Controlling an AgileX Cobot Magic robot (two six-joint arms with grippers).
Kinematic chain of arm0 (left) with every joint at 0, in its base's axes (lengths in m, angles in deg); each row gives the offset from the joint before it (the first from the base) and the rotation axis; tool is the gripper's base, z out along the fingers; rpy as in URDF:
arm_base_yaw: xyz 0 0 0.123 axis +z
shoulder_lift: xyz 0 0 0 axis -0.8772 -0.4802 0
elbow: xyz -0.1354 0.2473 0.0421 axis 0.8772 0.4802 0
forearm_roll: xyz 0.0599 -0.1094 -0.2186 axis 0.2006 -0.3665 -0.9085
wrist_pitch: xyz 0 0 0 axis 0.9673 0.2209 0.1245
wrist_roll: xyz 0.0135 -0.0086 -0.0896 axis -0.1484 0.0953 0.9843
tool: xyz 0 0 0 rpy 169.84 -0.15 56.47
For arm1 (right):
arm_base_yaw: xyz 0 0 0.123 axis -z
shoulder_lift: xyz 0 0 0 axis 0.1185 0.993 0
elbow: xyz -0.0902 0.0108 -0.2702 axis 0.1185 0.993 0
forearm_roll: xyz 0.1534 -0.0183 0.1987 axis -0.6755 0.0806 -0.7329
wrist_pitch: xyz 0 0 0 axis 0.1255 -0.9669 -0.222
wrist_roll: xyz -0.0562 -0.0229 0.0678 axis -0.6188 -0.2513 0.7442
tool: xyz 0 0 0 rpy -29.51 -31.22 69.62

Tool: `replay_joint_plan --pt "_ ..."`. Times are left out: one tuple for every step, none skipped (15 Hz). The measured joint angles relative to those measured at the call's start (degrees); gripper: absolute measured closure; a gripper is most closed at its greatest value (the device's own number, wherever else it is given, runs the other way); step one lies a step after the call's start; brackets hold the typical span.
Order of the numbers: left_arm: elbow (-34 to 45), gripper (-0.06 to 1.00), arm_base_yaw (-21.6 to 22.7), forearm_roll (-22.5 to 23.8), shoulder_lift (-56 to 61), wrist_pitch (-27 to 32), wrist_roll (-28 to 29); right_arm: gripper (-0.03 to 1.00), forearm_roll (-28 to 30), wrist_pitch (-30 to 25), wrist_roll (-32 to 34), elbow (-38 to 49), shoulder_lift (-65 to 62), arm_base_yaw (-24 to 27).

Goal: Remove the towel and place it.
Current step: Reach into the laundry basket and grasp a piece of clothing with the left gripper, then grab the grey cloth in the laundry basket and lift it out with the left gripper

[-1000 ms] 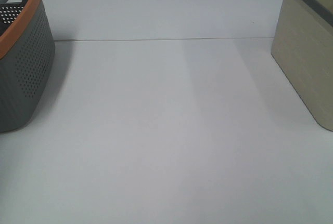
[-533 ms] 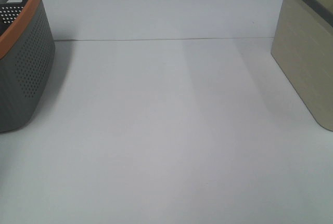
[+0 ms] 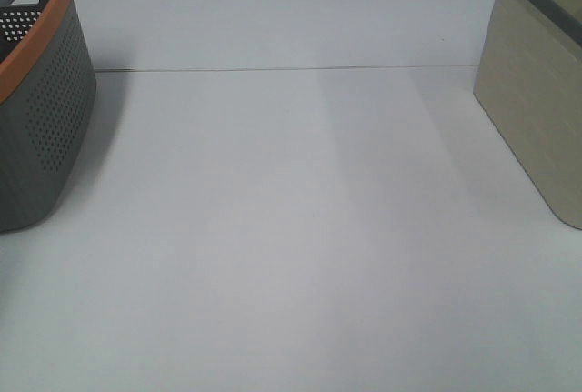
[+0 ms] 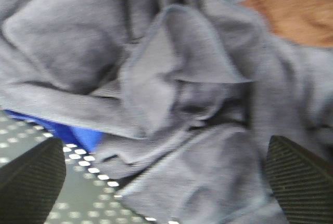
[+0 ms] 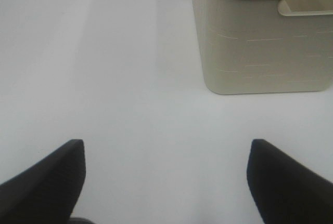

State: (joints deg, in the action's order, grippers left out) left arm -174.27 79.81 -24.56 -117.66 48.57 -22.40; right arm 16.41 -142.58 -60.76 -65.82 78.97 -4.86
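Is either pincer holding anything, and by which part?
Nothing is held. The left pincer is open over the crumpled towel; the right pincer is open above the table.

1. The white table (image 3: pixel 291 228) is lying open across its whole middle, giving a wide passage between the two baskets.
2. The grey perforated basket (image 3: pixel 45 110) is standing at the left edge, walling off that side.
3. The beige basket (image 3: pixel 536 110) is blocking the far right; the right gripper (image 5: pixel 166 177), fingers spread wide, is facing bare table beside it.
4. At the left gripper (image 4: pixel 166 182), the crumpled towel (image 4: pixel 171 78) is filling nearly all the room ahead of the wide-spread fingers; a blue thing (image 4: pixel 67 130) and a strip of perforated grey plastic (image 4: pixel 78 198) are showing beside it.
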Motion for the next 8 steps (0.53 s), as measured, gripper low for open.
replay_joint_plan --pt "0.0 -0.04 0.0 1.0 -0.3 -2.5 -0.6 0.14 0.0 0.0 0.0 0.0 0.0 0.0" --pt "0.0 -0.04 -0.1 1.9 -0.8 -5.2 -1.5 0.14 0.0 0.0 0.0 0.0 0.0 0.0" --pt "0.0 -0.04 -0.7 2.3 -2.1 -8.9 -3.3 0.14 0.0 0.0 0.0 0.0 0.0 0.0" --pt "0.0 -0.04 -1.0 2.3 -2.3 -9.1 -3.7 0.14 0.0 0.0 0.0 0.0 0.0 0.0" --pt "0.0 -0.04 -1.5 2.3 -3.2 -9.1 -4.6 0.14 0.0 0.0 0.0 0.0 0.0 0.0" --pt "0.0 -0.04 -2.1 2.3 -4.1 -9.1 -5.2 0.14 0.0 0.0 0.0 0.0 0.0 0.0" --pt "0.0 -0.03 -2.5 2.2 -4.9 -9.3 -5.8 0.14 0.0 0.0 0.0 0.0 0.0 0.0" --pt "0.0 -0.03 -2.9 2.1 -5.4 -9.9 -6.1 0.14 0.0 0.0 0.0 0.0 0.0 0.0"
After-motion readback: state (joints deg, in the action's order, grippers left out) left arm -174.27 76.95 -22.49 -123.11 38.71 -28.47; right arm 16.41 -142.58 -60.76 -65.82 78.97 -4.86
